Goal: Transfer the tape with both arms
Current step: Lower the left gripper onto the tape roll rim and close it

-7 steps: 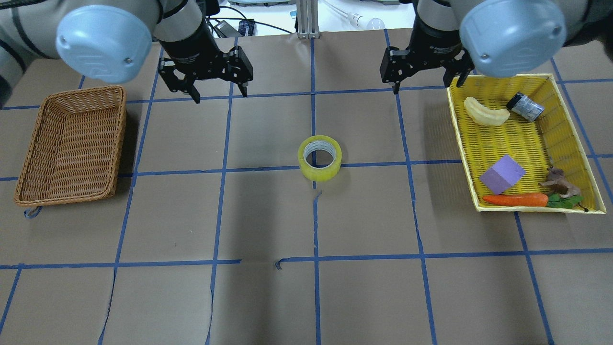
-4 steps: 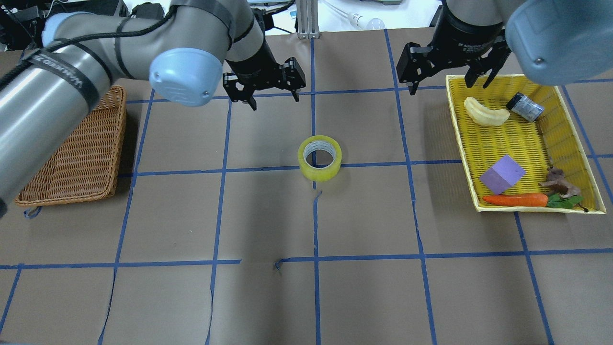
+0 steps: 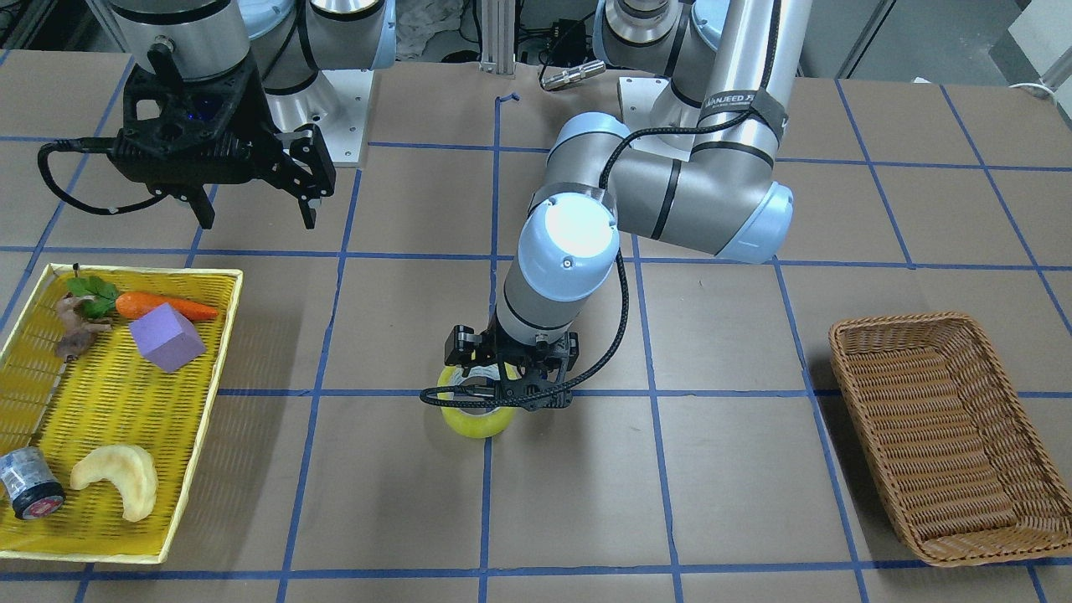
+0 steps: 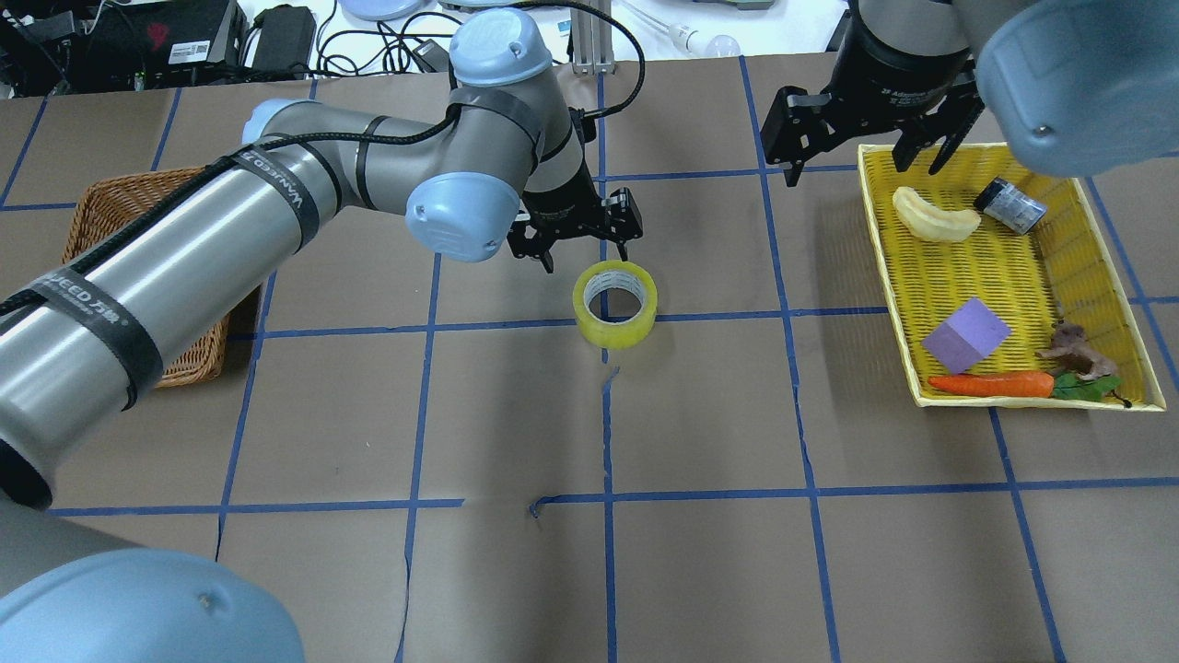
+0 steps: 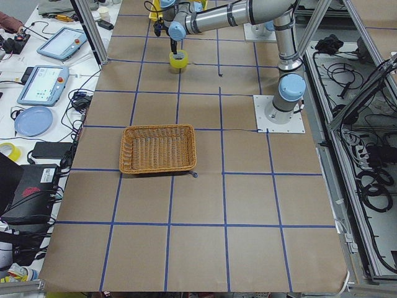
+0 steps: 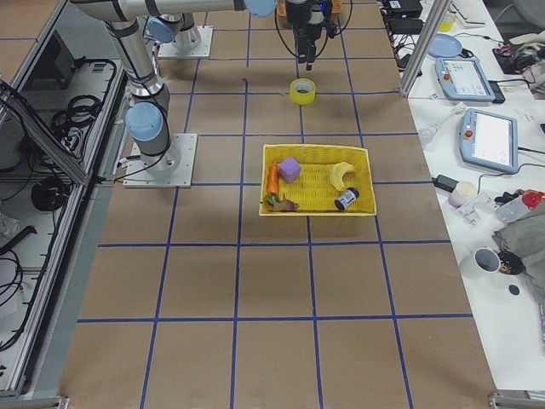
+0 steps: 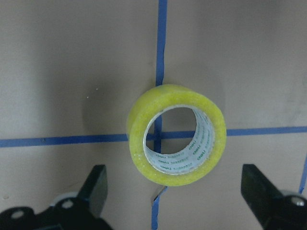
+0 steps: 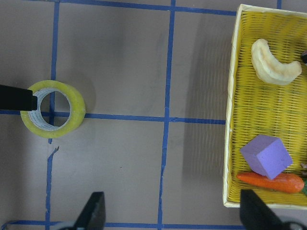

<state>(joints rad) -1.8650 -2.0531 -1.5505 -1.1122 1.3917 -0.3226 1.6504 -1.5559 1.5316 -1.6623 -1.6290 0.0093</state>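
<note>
The tape (image 4: 615, 304) lies flat on the table (image 4: 700, 552), hole up, dead centre of the overhead frame, right on a crossing of the blue grid lines. The left arm (image 4: 276, 221) stretches in from the lower left of that frame and bends down toward the middle. The left gripper (image 4: 587, 258) hangs just at the upper edge of the roll. Its fingers (image 7: 98, 184) are spread wide with nothing between them. In the left wrist view they sit at the bottom corners with the yellow ring in the middle of the frame between them. From across the table the gripper covers the top of the roll, and I can't tell whether it touches. Over at the upper right of the overhead frame, the right gripper (image 4: 861, 173) hovers at the top-left corner of the yellow tray (image 4: 1004, 267). It is spread wide too and carrying nothing, well apart from the tape. In the tray there's a pale banana-shaped piece (image 4: 935, 215) and a small dark cylinder (image 4: 1010, 205) at the top. A purple block (image 4: 965, 334) sits just above a carrot (image 4: 990, 384) at the bottom, with a small brown figure (image 4: 1073, 350) beside them. A wicker basket (image 3: 938, 435) sits at the lower right of the front-facing frame, partly hidden behind the left arm in the overhead view.
</note>
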